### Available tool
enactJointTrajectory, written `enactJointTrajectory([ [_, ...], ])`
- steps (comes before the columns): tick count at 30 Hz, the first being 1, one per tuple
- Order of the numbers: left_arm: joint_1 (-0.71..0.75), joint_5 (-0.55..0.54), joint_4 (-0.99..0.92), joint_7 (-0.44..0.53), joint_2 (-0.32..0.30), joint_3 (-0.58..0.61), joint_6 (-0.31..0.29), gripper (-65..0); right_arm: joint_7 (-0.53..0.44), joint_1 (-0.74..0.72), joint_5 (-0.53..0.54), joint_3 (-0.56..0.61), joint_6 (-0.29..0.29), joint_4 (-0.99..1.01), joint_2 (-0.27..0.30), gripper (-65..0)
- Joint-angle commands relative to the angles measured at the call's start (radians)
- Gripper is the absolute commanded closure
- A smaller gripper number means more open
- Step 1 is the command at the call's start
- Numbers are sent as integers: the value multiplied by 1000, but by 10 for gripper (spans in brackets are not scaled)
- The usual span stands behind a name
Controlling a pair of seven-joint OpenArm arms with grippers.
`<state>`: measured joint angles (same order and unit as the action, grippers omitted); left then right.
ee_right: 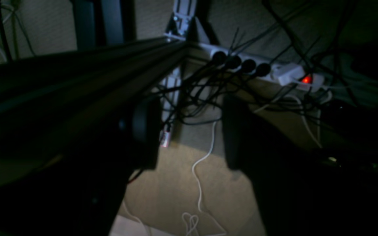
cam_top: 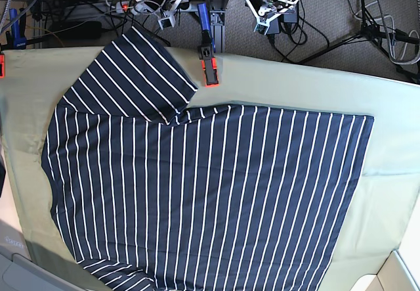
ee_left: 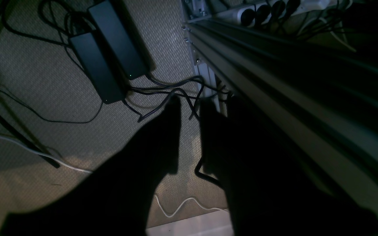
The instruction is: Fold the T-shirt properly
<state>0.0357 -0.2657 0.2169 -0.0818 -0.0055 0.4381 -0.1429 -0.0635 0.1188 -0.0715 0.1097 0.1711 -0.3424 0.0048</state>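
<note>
Base view: T-shirt lies flat, well apart from both tools

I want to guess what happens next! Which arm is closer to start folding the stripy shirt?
Right, probably. The right hand sits just behind the shirt's spread-out sleeve, a likely first fold. The left hand hangs farther from that sleeve. Both hands are open and empty.

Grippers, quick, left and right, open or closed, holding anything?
Left gripper: slightly open, holding nothing.
Right gripper: open, holding nothing.
</note>
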Motion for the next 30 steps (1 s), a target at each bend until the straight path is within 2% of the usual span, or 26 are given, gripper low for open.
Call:
enactJointTrajectory([
  [1, -2, 1, 6, -4, 6, 1, -11, -139, -8, 1, 1, 1, -30, -6, -2, -301],
  [15, -2, 1, 6, 11, 5, 1, -11, -138, -8, 1, 0, 1, -30, -6, -2, -301],
  [17, -2, 37, 6, 22, 5, 1, -11, -138, -8, 1, 0, 1, -30, -10, -2, -300],
  [20, -1, 163, 6, 22, 5, 1, -11, -138, -8, 1, 0, 1, -29, -22, -2, -300],
  [26, 27, 166, 6, 2, 2, 0, -11, -138, -8, 20, 0, 1, -29, -53, 8, -300],
  [30, 70, 167, 10, 29, 0, 0, -12, -138, -8, 65, -1, 2, -29, -103, 20, -300],
])
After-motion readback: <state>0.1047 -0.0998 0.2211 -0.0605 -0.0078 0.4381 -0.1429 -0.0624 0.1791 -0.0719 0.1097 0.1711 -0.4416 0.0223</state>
